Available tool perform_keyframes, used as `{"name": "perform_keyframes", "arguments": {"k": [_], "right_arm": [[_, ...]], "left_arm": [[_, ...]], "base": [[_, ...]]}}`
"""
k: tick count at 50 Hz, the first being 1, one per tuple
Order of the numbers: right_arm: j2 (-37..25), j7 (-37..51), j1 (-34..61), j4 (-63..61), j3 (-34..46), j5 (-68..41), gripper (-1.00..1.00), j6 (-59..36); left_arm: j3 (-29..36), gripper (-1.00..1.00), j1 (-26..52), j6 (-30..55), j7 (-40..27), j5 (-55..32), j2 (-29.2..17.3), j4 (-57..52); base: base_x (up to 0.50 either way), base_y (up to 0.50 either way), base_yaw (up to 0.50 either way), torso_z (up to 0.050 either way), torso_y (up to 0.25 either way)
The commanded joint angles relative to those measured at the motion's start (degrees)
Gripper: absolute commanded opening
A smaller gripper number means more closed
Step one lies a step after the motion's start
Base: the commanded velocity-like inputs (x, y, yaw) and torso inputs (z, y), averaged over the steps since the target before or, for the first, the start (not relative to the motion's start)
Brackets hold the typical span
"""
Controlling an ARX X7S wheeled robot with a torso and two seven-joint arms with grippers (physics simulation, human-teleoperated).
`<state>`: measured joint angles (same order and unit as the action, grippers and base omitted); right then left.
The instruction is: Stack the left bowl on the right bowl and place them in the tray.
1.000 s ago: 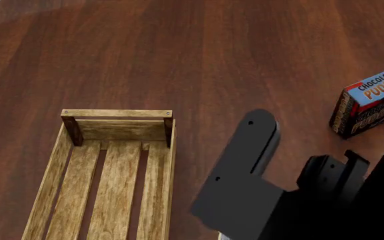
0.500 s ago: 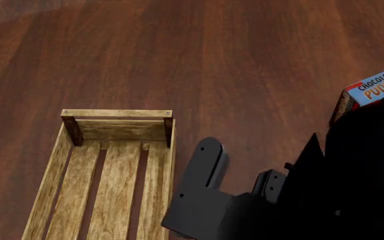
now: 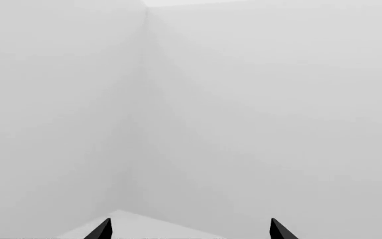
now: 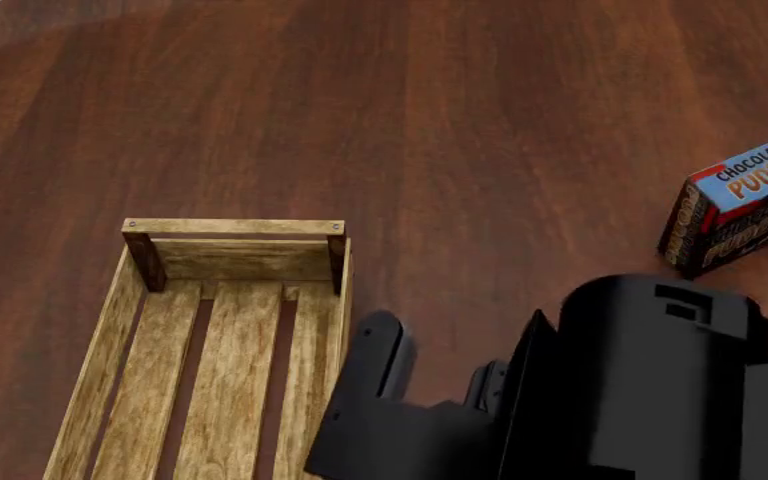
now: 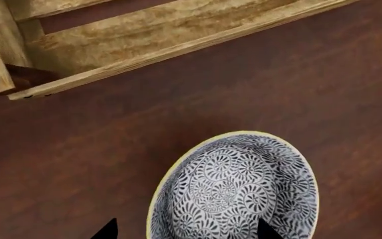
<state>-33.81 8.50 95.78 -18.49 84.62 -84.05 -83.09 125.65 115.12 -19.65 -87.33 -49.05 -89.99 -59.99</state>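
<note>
The right tool (image 5: 185,233) hung over a patterned bowl (image 5: 234,191), and only its two dark fingertips (image 5: 106,230) showed at the edge of the right wrist view, spread wide across the bowl's left rim, the left tip outside the bowl and the right tip over its inside; whether they touched its rim could not be told. The bowl had a blue-and-white swirled lining and a thin yellow rim, and it sat on the dark wooden surface (image 5: 297,89) near the tray (image 5: 144,42), apart from it, with a strip of bare wood between the two. In the head view the tray (image 4: 144,375) lay at the left, its slatted floor bare, and the black right arm (image 4: 624,390) filled the lower right just beside the tray's long side, hiding the bowl. A chocolate pudding box (image 4: 738,205) stood well apart at the far right. The left tool (image 3: 185,231) showed only two dark tips, set wide and holding nothing, against a pale blank wall (image 3: 244,99).
</note>
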Motion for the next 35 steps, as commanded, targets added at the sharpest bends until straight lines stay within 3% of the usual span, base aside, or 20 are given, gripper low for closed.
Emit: {"name": "perform_keyframes", "arguments": {"k": [1,35], "right_arm": [[2.2,-4.6,-2.2,2.0,3.8,7.1,1.00,2.8],[5.0,-8.6,-11.6,7.7,11.5,14.8,1.00,9.6]], "left_arm": [[0.3,1.00,-1.0,-0.6,-0.5,1.0,0.0,0.0],[1.3,1.00,-3.8,-2.2,-2.6,3.9,0.0,0.0]], "base": [[0.00,0.00,0.00,0.000,0.000],[0.00,0.00,0.00,0.000,0.000]]}}
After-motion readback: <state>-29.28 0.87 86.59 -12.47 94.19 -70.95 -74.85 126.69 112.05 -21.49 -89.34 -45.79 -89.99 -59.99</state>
